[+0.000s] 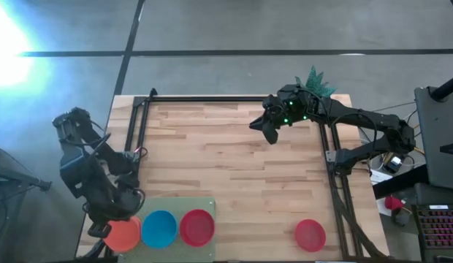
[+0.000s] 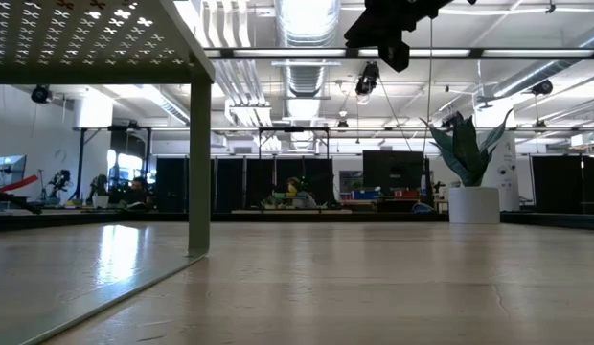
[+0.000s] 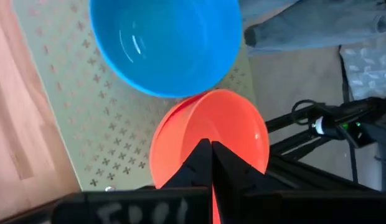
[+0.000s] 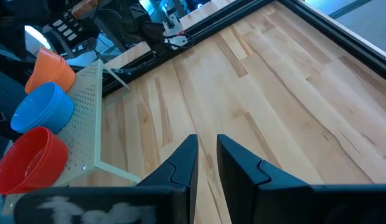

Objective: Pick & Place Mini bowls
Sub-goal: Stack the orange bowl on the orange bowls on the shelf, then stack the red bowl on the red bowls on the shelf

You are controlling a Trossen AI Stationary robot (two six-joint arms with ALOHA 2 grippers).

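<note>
Left pincer (image 3: 210,163) is clamped on the orange mini bowl's (image 3: 211,134) rim, at the green perforated rack's (image 1: 204,206) end beside the blue bowl (image 1: 159,228). I'd lift straight up so it doesn't bump its neighbour. Right pincer (image 4: 207,163), slightly spread, hovers empty over the table (image 1: 234,168).

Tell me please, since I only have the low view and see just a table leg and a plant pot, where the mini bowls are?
Observer: An orange bowl, a blue bowl and a red bowl sit in a row on the perforated platform by the left arm.
Operator: Is either arm working on them?
Observer: Yes, the left gripper is shut on the orange bowl's rim.
Operator: Thank you. And the other arm?
Observer: The right gripper hangs above the far side of the table, holding nothing.
Operator: Any bowls elsewhere?
Observer: A lone red bowl lies on the near edge, on the right arm's side.
</note>
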